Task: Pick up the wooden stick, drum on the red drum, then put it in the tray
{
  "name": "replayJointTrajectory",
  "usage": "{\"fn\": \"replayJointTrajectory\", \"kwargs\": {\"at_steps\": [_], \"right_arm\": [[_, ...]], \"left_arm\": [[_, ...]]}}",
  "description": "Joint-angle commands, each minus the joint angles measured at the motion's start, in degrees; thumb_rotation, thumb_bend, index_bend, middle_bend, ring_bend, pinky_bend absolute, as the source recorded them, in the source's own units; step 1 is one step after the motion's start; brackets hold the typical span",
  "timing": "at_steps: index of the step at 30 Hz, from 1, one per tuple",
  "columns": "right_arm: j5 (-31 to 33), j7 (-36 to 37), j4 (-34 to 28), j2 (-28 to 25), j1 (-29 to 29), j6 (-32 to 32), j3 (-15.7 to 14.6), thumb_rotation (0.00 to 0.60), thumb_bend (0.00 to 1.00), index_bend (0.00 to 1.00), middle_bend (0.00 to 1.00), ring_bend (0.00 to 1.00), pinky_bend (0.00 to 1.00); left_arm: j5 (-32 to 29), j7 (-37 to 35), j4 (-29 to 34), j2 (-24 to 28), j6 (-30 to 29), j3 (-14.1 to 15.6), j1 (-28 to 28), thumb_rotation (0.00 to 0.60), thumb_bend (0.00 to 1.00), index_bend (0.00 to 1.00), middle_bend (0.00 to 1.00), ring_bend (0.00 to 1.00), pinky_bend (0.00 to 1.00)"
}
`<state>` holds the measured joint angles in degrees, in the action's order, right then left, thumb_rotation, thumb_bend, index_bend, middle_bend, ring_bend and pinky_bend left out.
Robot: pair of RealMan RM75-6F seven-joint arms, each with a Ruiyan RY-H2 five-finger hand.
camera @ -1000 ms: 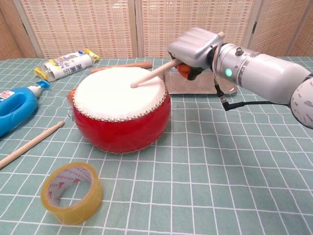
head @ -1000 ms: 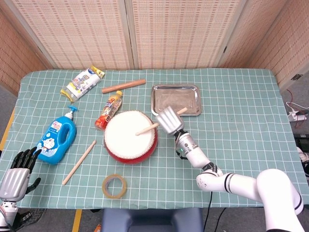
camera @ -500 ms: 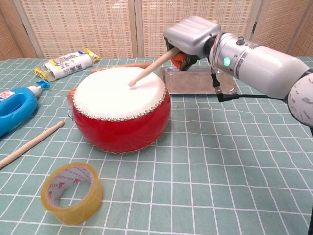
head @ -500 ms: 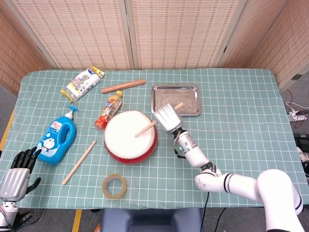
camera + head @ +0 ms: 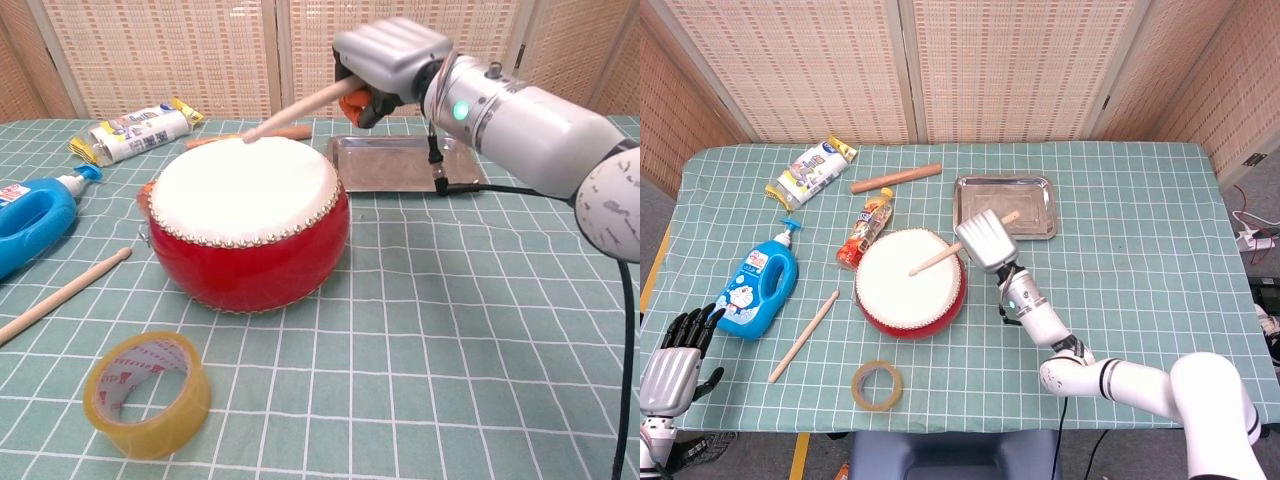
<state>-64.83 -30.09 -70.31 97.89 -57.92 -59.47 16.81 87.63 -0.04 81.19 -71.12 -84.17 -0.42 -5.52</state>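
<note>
Head view showed the right hand (image 5: 983, 240) clenched around a wooden stick (image 5: 936, 260), fingers wrapped over its upper part, with the butt end poking out past the hand toward the tray (image 5: 1004, 206). The stick slanted down and left so that its tip lay over the white skin of the red drum (image 5: 910, 283); in the chest view the tip (image 5: 250, 134) sat above the drum's far rim, raised off the skin rather than touching it, and the right hand (image 5: 392, 57) hovered above the gap between drum (image 5: 246, 228) and tray (image 5: 405, 166). The drum stood near the middle of the table (image 5: 1140, 250), the metal tray just beyond it toward the far edge. The left hand (image 5: 678, 352) rested at the near left corner of the table, holding nothing, its dark fingers loosely apart. A second stick (image 5: 804, 335) lay on the cloth left of the drum, untouched.
</note>
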Motion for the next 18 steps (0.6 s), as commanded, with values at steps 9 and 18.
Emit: {"fn": "replayJointTrajectory", "kwargs": {"at_steps": [9,18], "right_arm": [[2.08,-5.39,5.13,1.83,0.63,3.79,-2.99,0.600,0.70,1.00,1.00,1.00,1.00],[-1.20,2.93,1.86,1.77,1.15,-1.40,1.10,0.600,0.70,1.00,1.00,1.00,1.00]], "left_arm": [[-0.08,0.32,0.23,-0.01,0.51,0.09,-0.21,0.600,0.23,0.01,0.00,0.00,0.00],[-0.08,0.07,0.04,0.00,0.18,0.02,-0.10,0.600,0.23,0.01,0.00,0.00,0.00]]}}
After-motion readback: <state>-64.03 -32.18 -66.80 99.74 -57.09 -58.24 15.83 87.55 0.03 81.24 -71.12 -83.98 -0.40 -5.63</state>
